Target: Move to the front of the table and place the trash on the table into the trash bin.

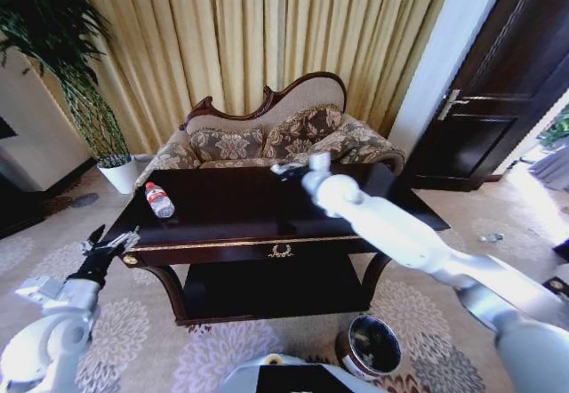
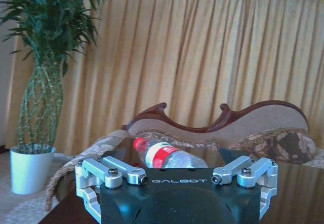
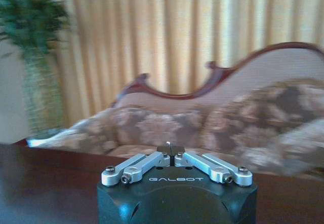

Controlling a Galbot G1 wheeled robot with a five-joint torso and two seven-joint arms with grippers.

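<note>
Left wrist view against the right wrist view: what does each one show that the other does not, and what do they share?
Left wrist view alone: the bottle lying on the table ahead of the open left gripper, and a white plant pot. Right wrist view alone: the right gripper, fingers closed together and holding nothing, over bare table top. Both: the sofa, the curtain and the plant.

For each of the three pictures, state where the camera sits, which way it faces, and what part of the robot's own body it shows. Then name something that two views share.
Head view: from the robot's head, looking forward and down on the dark-brown polished wooden table; both arms show, the left gripper and right gripper.
Left wrist view: low at the table's edge, facing the clear plastic bottle with red label; open left gripper in the foreground.
Right wrist view: above the tabletop, facing the carved-back floral sofa; shut right gripper.
Shared: the sofa and the golden curtain appear in both wrist views.
</note>
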